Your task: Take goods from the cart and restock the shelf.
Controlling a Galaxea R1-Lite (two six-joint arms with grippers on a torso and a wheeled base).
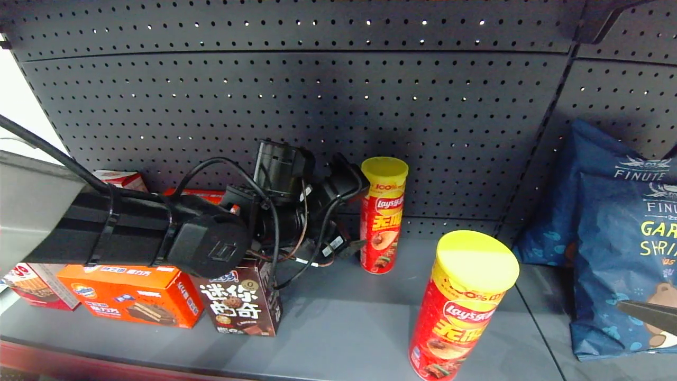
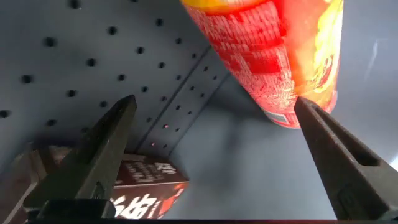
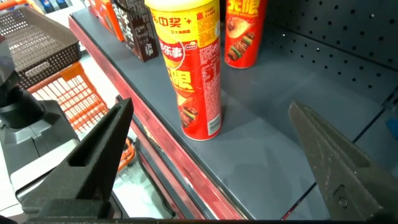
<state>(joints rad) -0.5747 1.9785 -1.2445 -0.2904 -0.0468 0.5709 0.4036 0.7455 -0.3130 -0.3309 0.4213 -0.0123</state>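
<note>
While its jaws are spread wide, the left gripper (image 2: 211, 155) is held low over the grey shelf board (image 1: 344, 317), just beside the foot of the rear chips can (image 1: 382, 217). One finger (image 2: 339, 158) lies close against that can's base, though contact cannot be settled from the wrist view. The right gripper (image 3: 211, 155) is likewise seen with jaws parted and nothing between them, and the front chips can (image 3: 189, 68) stands upright beyond its tips, near the shelf's red front edge (image 3: 180, 168). The two cans are set apart, the rear one close to the perforated back wall (image 1: 317, 95). A brown box (image 1: 243, 304) and an orange box (image 1: 132, 299) are ranged along the board under the left arm. Blue bags (image 1: 624, 248) are propped in the neighbouring bay. Below the shelf front, an orange cart basket (image 3: 68, 106) is seen.
</note>
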